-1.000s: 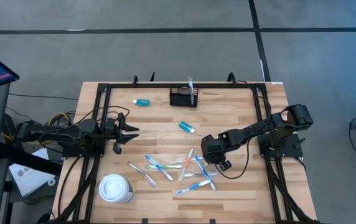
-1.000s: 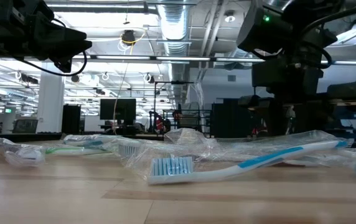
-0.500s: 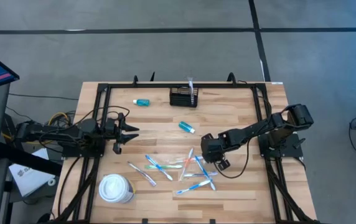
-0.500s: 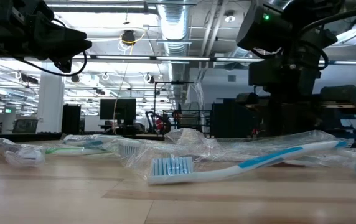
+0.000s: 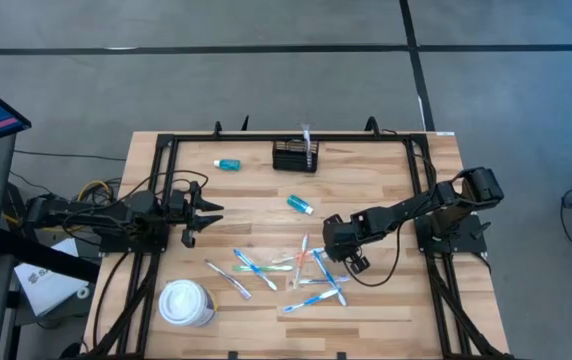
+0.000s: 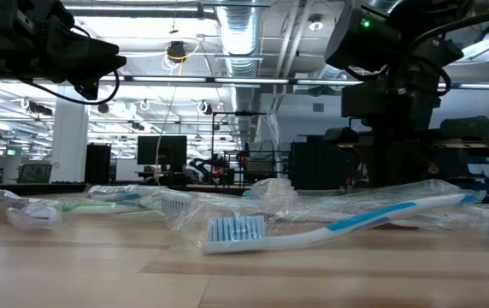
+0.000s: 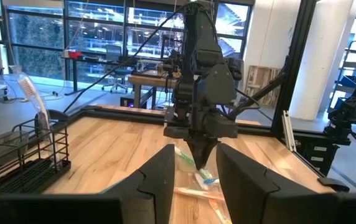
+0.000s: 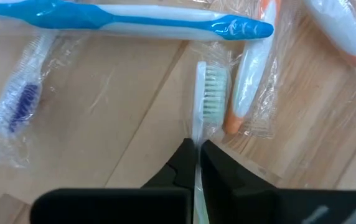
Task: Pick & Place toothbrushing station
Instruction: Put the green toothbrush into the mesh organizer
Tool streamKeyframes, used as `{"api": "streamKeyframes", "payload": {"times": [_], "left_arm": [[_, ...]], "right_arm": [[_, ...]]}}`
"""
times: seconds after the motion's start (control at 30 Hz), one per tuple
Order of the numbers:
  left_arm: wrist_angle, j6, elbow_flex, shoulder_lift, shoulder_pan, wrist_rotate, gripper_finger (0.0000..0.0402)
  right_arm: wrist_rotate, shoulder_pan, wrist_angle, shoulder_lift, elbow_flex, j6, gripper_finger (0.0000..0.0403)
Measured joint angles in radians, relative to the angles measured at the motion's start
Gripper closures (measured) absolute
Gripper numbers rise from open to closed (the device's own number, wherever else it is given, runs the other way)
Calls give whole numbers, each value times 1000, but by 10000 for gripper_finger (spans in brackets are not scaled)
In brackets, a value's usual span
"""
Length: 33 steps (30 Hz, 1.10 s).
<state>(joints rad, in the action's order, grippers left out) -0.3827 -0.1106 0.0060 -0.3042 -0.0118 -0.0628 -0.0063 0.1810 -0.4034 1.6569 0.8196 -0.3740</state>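
Right gripper [image 5: 328, 243], centre-right of the high view, down in the toothbrush pile [image 5: 301, 270]. Since a second ago its jaws have gone from apart to pinched together on the neck of a wrapped, green-bristled brush [image 8: 210, 87]; the right wrist view shows the handle running straight between the fingertips. Arm has edged slightly left in that time; pile around it barely disturbed.

Reading: grasp made, so a lift and carry to the station should come next. Wrapper is slick, so the grip may slide.

Station [image 5: 295, 157]: small black wire box, upper centre of the high view, near the table's far edge, well apart from the pile. One white brush stands upright in it, toward its right side.

Left gripper [image 5: 198, 213], left of centre, waits above the table, jaws partly apart, holding nothing.
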Motion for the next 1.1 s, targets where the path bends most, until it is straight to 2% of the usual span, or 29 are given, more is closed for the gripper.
{"api": "streamKeyframes", "payload": {"times": [0.33, 0.73, 1.1], "left_arm": [[0, 0, 0, 0, 0, 0, 289], [0, 0, 0, 0, 0, 0, 289], [0, 0, 0, 0, 0, 0, 289]], "right_arm": [[0, 0, -16, -8, 9, 12, 402], [7, -2, -156, -8, 158, 27, 401], [32, -64, -222, -8, 275, 5, 402]]}}
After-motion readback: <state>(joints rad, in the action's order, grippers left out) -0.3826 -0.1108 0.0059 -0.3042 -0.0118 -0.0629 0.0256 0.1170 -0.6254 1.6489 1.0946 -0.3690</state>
